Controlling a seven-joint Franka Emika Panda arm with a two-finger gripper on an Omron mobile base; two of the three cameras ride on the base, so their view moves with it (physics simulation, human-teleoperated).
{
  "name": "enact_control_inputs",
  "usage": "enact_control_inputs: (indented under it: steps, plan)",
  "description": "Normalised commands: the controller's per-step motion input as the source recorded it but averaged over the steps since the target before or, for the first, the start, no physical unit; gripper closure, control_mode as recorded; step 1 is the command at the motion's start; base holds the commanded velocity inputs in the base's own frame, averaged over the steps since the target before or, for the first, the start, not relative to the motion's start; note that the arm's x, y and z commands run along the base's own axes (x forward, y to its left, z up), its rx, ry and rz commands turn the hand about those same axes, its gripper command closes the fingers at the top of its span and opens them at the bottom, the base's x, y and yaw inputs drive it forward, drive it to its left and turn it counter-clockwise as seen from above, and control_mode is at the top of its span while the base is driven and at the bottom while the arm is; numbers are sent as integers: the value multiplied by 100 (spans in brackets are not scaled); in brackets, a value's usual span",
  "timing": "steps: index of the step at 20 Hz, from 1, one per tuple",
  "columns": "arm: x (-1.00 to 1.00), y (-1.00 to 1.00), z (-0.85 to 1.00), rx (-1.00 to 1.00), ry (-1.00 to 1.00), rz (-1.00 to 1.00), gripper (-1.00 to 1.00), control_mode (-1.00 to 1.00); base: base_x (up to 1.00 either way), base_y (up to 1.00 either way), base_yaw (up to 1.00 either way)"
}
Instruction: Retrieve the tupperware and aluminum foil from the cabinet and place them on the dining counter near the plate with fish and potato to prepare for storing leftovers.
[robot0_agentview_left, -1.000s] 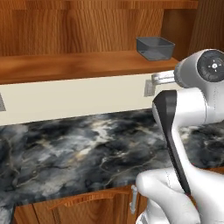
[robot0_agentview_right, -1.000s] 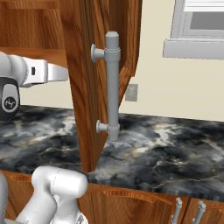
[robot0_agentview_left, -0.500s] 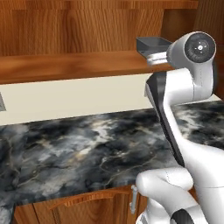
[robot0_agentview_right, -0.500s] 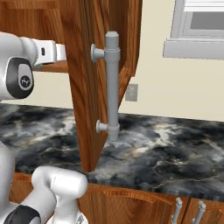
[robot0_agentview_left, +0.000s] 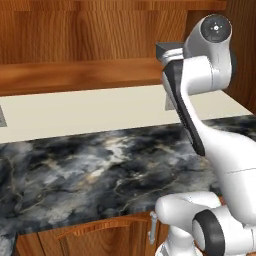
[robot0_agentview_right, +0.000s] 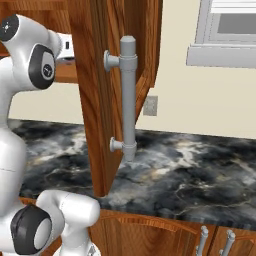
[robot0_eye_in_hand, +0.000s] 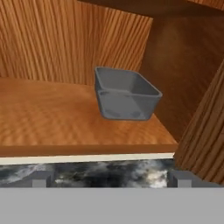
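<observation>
A: What is seen, from the largest thing down?

B: The cabinet (robot0_eye_in_hand: 78, 118) is open, its door (robot0_agentview_right: 100, 100) swung out over the marbled table (robot0_agentview_left: 100, 160). The tupperware (robot0_eye_in_hand: 126, 94) is set on the shelf, toward the right rear corner, near the side wall. No foil can be made out.

A: And the claw (robot0_eye_in_hand: 111, 179)?

B: It is held spread wide, empty, short of the shelf edge, well apart from the tupperware.

A: What could go wrong?

B: The sloped walls could be pinched poorly and slipped off. The tupperware could be shoved against the side wall if approached off-centre. The door could be struck by the arm (robot0_agentview_left: 200, 75).
</observation>
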Motion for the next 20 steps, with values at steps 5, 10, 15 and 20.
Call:
enact_control_inputs:
  steps: [5, 10, 15, 20]
  plan:
    - [79, 0, -1, 0, 5, 1, -100, -100, 0, 0, 0]
    - [65, -1, -7, 0, 1, 0, -100, -100, 0, 0, 0]
    - [69, -5, -5, 0, 1, 0, -100, -100, 0, 0, 0]
    - [65, -16, -14, 1, 3, 0, -100, -100, 0, 0, 0]
